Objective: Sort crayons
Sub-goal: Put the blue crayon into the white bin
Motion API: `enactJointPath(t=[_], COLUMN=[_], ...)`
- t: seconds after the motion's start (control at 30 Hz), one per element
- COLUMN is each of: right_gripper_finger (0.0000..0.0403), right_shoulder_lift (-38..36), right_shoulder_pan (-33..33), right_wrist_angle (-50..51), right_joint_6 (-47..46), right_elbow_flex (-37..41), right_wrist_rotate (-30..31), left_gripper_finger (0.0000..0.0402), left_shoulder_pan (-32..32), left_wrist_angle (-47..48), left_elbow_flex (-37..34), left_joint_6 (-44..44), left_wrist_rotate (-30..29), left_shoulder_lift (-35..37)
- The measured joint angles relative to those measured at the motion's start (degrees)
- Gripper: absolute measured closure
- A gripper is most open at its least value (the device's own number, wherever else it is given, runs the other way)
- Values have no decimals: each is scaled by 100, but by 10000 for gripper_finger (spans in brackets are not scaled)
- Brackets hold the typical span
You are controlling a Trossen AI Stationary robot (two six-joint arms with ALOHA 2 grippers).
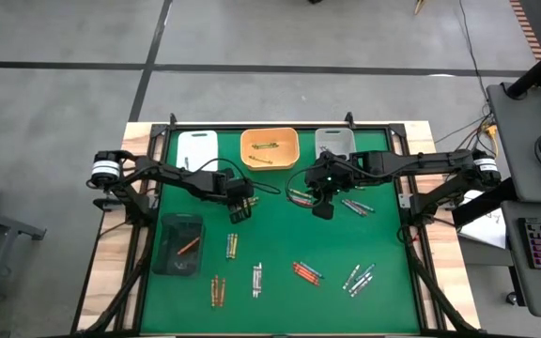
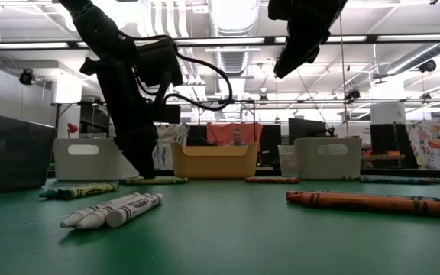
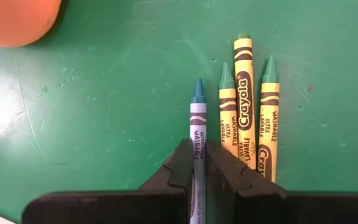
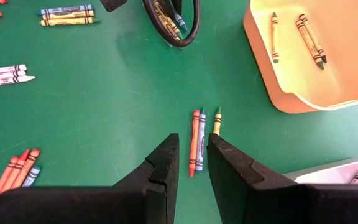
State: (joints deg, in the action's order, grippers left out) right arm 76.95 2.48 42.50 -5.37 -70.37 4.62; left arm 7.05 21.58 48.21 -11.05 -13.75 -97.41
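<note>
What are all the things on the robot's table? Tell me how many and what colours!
green mat: one, covers the table
white tray: one, far edge
orange tray: one, far edge, few crayons inside
grey tray: one, far edge
dark tray: one, left side, one red crayon inside
crayons: many, red-orange, yellow, white, blue-grey, small bunches across the mat
left claw: shut on a blue-tipped crayon beside three yellow-wrapped crayons
right claw: open, above red, blue and yellow crayons
</note>
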Motion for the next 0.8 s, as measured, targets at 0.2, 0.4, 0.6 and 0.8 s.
enactJointPath(t=[0.2,0.4,0.6,0.8], right_gripper_finger=[330,330,330,330], right_shoulder_lift=[0,0,0,0], right_shoulder_pan=[0,0,0,-11], right_wrist_angle=[2,12,51,52], right_joint_6=[0,0,44,44], right_elbow_flex=[0,0,0,0], right_wrist_rotate=[-2,-2,-3,-4], left_gripper_finger=[399,400,400,400], left_shoulder_pan=[-54,-136,-132,318], left_wrist_angle=[103,781,2122,3191], left_elbow_flex=[21,414,1153,1764], left_joint_6=[-13,58,436,356], left_wrist_rotate=[-66,-112,-130,-722], left_shoulder_lift=[183,738,1356,1894])
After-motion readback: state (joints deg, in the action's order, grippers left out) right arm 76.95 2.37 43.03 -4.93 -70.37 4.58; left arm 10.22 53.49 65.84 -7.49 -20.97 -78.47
